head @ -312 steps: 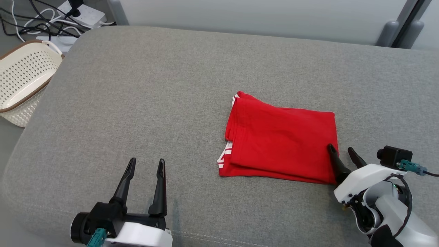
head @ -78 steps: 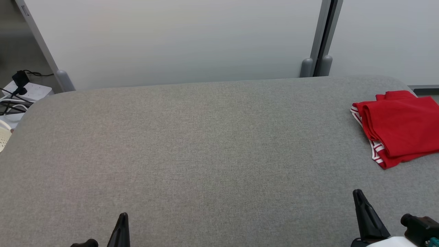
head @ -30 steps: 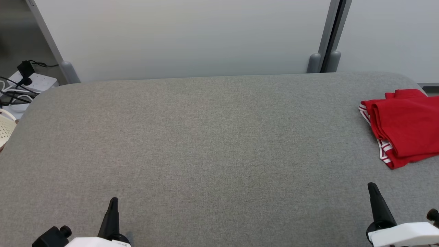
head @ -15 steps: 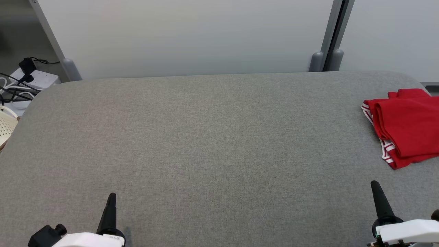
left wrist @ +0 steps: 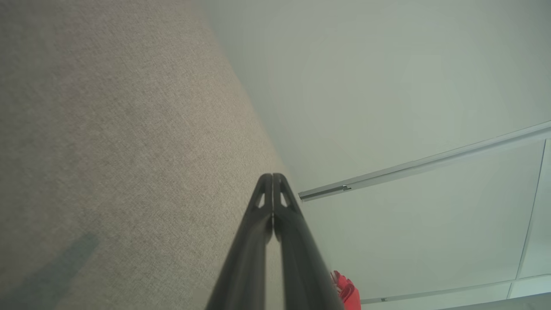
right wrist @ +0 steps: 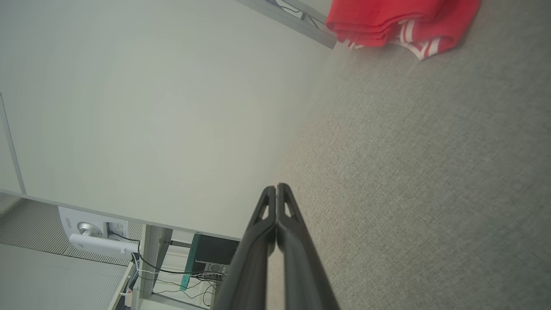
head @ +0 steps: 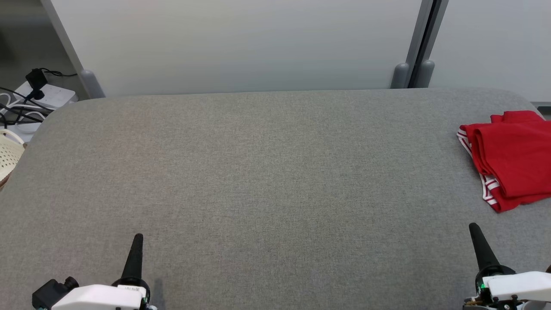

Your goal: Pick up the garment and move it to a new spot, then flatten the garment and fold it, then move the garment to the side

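Right gripper (head: pixel 474 228), fingers pressed together and empty, sits over the near edge of the grey cushion (head: pixel 258 172), close to its near right corner. The folded red garment (head: pixel 512 159) lies ahead of it and slightly rightward, against the right edge toward the far right corner. The frame cuts it off, so its long axis is unclear. The left gripper (head: pixel 137 239), also pressed together, is well apart, so any further nudge likely falls to the right arm.

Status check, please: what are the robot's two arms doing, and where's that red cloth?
Jaws shut, empty: left gripper, right gripper, over grey cushion. Folded red garment at cushion's right end, untouched. Off left edge: basket, no obstacle.
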Motion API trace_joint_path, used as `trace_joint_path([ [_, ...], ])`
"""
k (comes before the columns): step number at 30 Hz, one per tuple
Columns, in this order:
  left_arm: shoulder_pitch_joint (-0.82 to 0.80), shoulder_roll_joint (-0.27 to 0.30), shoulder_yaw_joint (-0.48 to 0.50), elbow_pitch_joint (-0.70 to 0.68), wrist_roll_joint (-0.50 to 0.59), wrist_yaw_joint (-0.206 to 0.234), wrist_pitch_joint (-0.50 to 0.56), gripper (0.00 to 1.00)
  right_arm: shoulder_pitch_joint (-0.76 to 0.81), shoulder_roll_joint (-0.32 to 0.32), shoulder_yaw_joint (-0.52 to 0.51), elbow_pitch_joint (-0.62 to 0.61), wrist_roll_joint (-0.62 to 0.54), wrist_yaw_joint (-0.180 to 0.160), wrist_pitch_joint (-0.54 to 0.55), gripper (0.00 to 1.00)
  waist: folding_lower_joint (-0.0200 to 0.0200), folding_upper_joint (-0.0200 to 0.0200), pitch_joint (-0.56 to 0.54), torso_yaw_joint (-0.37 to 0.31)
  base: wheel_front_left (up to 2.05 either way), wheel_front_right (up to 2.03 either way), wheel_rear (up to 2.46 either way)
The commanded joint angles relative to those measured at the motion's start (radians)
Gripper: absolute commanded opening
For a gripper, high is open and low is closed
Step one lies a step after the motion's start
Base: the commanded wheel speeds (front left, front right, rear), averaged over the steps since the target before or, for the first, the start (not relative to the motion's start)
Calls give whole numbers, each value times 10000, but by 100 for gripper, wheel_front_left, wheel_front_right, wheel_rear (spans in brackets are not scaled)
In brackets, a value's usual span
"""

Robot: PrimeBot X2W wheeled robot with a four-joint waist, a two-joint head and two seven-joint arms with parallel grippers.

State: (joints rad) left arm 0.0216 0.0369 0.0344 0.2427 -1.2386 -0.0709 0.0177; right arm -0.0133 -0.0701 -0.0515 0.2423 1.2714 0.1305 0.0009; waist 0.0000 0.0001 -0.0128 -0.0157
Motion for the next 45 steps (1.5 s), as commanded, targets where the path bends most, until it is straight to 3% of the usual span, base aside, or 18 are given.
trace_joint_path([
  [1,-661,106,323,-209,-396,-161,82,0,-534,-80,76,-211,396,3,130,0,0,-1,11,11,0,0,0],
  [32,-1297,133,794,28,-3700,-598,955,0,-932,86,-471,17,3498,2,1002,0,0,-1,159,157,0,0,0],
  [45,-1297,133,794,28,-3700,-598,955,0,-934,105,-498,18,3476,2,1023,0,0,-1,159,157,0,0,0],
])
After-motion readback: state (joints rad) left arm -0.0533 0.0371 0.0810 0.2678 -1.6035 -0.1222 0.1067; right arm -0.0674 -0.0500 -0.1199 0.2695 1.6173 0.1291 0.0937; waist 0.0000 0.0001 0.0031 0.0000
